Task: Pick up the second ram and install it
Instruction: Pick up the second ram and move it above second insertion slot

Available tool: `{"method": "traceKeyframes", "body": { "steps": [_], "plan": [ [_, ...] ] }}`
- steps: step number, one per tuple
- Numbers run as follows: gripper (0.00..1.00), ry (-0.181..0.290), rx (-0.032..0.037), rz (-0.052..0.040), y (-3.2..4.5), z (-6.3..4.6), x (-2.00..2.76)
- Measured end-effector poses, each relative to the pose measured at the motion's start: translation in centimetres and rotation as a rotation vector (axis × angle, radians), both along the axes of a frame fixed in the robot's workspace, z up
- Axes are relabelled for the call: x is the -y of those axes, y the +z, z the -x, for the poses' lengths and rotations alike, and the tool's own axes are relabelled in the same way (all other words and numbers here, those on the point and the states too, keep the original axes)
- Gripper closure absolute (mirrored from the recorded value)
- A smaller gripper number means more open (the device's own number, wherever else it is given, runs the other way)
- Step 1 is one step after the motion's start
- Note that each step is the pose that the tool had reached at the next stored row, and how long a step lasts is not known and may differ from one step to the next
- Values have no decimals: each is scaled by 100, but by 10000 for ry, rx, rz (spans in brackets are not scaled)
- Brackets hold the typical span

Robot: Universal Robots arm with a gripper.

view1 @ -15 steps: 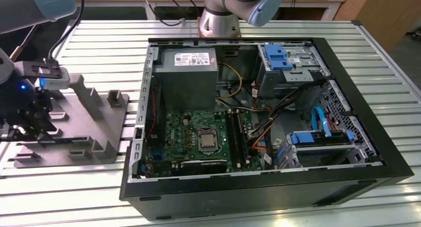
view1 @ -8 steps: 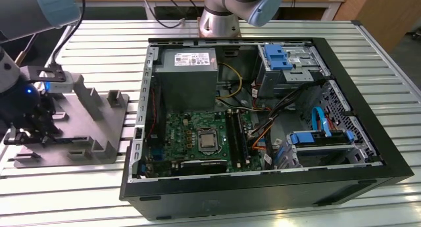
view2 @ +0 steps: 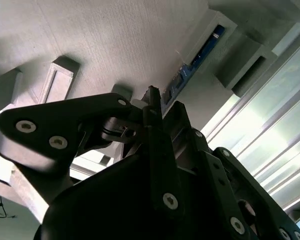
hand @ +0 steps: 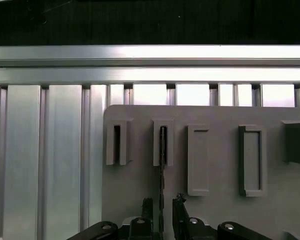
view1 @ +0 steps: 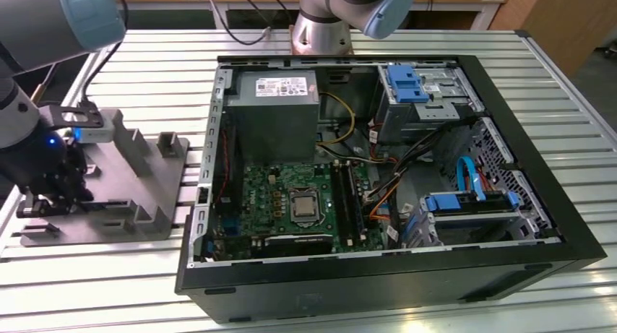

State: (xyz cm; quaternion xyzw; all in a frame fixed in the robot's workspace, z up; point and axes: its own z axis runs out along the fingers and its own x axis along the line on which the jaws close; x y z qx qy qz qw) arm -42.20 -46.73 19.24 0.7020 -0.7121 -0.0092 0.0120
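Exterior view: hand (view1: 45, 201) low over grey stepped fixture (view1: 144, 181) on slatted worktop (view1: 144, 58), at view's left, well apart from open computer case (view1: 386, 275) and green motherboard (view1: 289, 203).

Second wrist view: second ram (view2: 197, 57), dark blue, stood on edge in fixture slot, running toward fingertips (view2: 152, 100).

First wrist view: stick seen edge-on, between fingers. Hand spread, straddling ram, slim gap each side, no pinch seen.

Judgement: centre on stick, close evenly on flat faces, lift straight along slot, no tilt.

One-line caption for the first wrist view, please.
Open gripper straddles the second ram, which stands on edge in the grey fixture.
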Motion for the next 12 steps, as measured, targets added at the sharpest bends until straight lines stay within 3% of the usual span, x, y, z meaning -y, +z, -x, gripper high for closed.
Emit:
{"method": "traceKeyframes", "body": {
  "steps": [3,12],
  "plan": [
    [70,10,-2,1,-36,-2,0],
    [72,11,0,0,-41,-3,0]
  ]
}}
